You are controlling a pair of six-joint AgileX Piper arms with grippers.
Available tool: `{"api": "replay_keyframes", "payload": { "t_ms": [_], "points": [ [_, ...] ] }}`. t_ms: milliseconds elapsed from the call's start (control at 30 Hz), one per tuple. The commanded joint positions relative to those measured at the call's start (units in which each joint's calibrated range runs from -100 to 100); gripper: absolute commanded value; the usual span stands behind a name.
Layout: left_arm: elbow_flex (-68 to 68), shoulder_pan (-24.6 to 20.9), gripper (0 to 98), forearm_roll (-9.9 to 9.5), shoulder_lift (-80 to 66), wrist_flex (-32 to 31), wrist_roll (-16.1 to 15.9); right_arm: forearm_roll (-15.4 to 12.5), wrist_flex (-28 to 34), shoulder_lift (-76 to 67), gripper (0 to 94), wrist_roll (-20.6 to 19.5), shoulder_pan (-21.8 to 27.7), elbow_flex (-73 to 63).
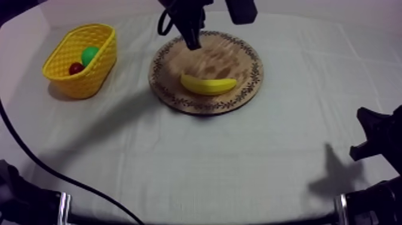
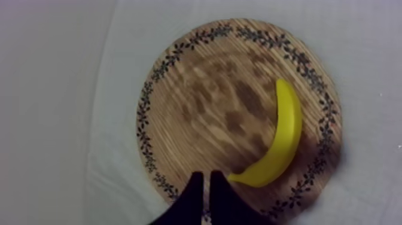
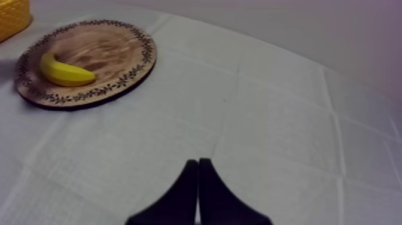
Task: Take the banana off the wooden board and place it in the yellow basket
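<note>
The yellow banana [image 1: 208,84] lies on the near half of the round wooden board [image 1: 233,57]. My left gripper [image 1: 193,43] hangs over the board's far left rim, apart from the banana. In the left wrist view its fingers [image 2: 203,190] lie together as a narrow wedge, shut on nothing, close to one end of the banana [image 2: 284,140] on the board [image 2: 203,102]. My right gripper [image 3: 198,173] is shut on nothing low over bare cloth, far from the banana [image 3: 63,72] and board [image 3: 101,45]. The yellow basket [image 1: 101,66] stands left of the board.
A green fruit [image 1: 90,55] and a small red fruit [image 1: 76,68] lie in the basket. My right arm [image 1: 380,134] rests at the table's right side. A corner of the basket [image 3: 12,15] stands beyond the board in the right wrist view.
</note>
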Motion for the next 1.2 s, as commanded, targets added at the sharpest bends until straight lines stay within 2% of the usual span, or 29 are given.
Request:
{"api": "replay_keyframes", "payload": {
  "t_ms": [0, 200, 367, 567, 1167],
  "points": [
    [0.2, 0.0, 20.7, -0.21, -0.1, 0.4, 0.5, 0.0, 0.0, 0.0, 0.3, 0.0, 0.0, 0.0],
    [0.7, -0.2, 59.2, -0.33, -0.4, 3.7, 0.9, 0.0, 0.0, 0.0, 0.3, 0.0, 0.0, 0.0],
    [0.8, -0.7, 75.4, -0.04, -0.5, 7.5, -1.4, 0.0, 0.0, 0.0, 0.3, 0.0, 0.0, 0.0],
    [1.0, -0.6, 76.5, -0.18, -0.4, 10.0, -3.4, 0.0, 0.0, 0.0, 0.3, 0.0, 0.0, 0.0],
    [2.0, 1.4, 75.5, -0.46, 3.9, 10.2, -3.1, 0.0, 0.0, 0.0, 0.3, 0.0, 0.0, 0.0]
  ]
}}
